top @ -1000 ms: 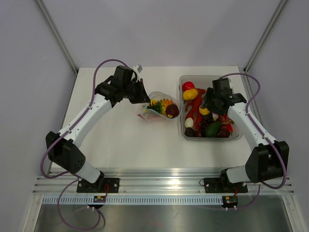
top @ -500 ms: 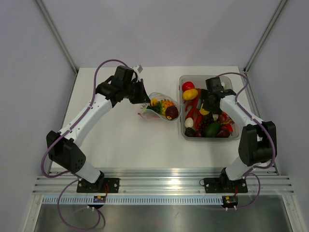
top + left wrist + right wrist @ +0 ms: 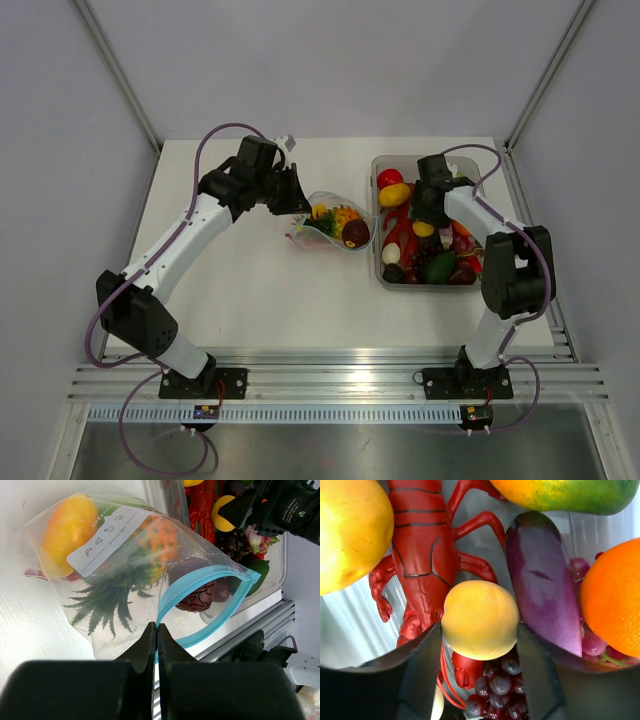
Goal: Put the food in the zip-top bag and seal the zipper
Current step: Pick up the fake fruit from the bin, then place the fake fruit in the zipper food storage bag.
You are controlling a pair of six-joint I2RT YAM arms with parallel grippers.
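Two neighbours beside the yellow fruit (image 3: 480, 620): red lobster (image 3: 422, 555), purple eggplant (image 3: 542, 585).

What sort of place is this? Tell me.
Probably a robotics lab test cell: two arms bolted to an aluminium rail by a white table, plain grey walls, toy food in a clear tub.

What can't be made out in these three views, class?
Top external: the fingertips of the right gripper, hidden under its own wrist.
Right wrist: whether the fingers squeeze the yellow fruit or merely flank it; the contact is shadowed.
Left wrist: the pink-red sliver by the zip-top bag; too little shows to identify it.
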